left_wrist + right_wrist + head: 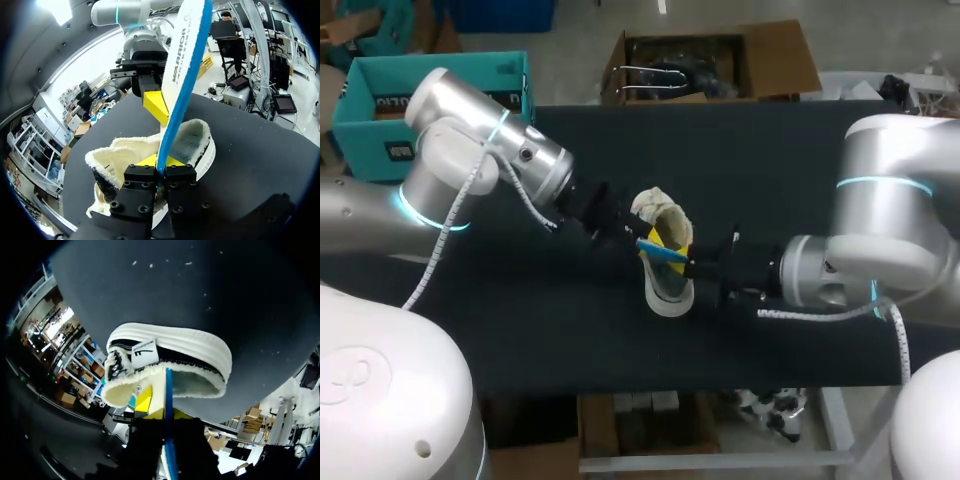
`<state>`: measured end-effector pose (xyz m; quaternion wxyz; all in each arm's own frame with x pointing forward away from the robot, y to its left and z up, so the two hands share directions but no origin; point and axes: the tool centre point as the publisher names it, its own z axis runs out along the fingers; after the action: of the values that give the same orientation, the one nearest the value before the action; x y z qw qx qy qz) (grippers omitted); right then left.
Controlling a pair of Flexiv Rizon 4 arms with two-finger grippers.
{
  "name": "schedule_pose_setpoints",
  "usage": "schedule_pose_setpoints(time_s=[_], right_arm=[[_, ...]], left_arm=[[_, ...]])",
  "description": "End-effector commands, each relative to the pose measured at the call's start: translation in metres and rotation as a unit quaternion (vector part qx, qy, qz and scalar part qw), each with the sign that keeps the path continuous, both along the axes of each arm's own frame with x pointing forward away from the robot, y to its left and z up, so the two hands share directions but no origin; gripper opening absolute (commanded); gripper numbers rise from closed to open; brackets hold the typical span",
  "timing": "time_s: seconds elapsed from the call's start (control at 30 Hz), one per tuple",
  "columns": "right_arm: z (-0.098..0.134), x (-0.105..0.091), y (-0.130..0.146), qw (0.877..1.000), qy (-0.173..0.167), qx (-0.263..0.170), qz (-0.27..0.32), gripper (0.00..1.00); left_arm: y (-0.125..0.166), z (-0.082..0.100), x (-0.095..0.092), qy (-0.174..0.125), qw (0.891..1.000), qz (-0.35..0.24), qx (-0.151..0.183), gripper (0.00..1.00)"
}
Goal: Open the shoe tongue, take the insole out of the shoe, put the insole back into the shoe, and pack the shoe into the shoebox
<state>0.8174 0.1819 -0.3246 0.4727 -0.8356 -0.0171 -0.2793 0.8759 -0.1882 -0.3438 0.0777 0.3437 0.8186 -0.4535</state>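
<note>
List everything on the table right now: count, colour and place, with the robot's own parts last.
table: one, black, under everything.
shoe: one, white sole, black side band, cream fleece lining; at the table's middle, between the two grippers.
insole: one, white with a blue edge; over the shoe's opening, held by both grippers.
left arm: one, silver; comes in from the left toward the shoe.
right arm: one, silver; comes in from the right toward the shoe.
left gripper: one, black fingers with yellow tips; shut on the insole, just over the shoe.
right gripper: one, same colours; shut on the insole from the opposite side.
</note>
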Motion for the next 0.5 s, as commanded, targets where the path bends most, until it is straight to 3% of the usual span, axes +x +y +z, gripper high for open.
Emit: schedule_pose_setpoints(time_s=[0.03, 0.3, 0.37, 0.5], right_arm=[[-0.011, 0.004, 0.006, 1.000, 0.005, -0.001, -0.003, 0.00], [-0.015, 0.002, 0.004, 1.000, 0.006, 0.002, -0.009, 0.00], [-0.014, 0.000, 0.003, 1.000, 0.005, 0.002, -0.010, 0.00], [-0.012, -0.002, 0.001, 1.000, 0.004, 0.003, -0.012, 0.00]], left_arm=[[0.000, -0.004, 0.008, 0.006, 1.000, -0.003, -0.001, 0.00], [0.002, -0.003, 0.002, 0.011, 1.000, -0.010, 0.002, 0.00], [0.002, -0.001, -0.003, 0.010, 1.000, -0.014, 0.004, 0.24], [0.004, 0.006, -0.015, 0.002, 1.000, -0.024, 0.002, 0.26]])
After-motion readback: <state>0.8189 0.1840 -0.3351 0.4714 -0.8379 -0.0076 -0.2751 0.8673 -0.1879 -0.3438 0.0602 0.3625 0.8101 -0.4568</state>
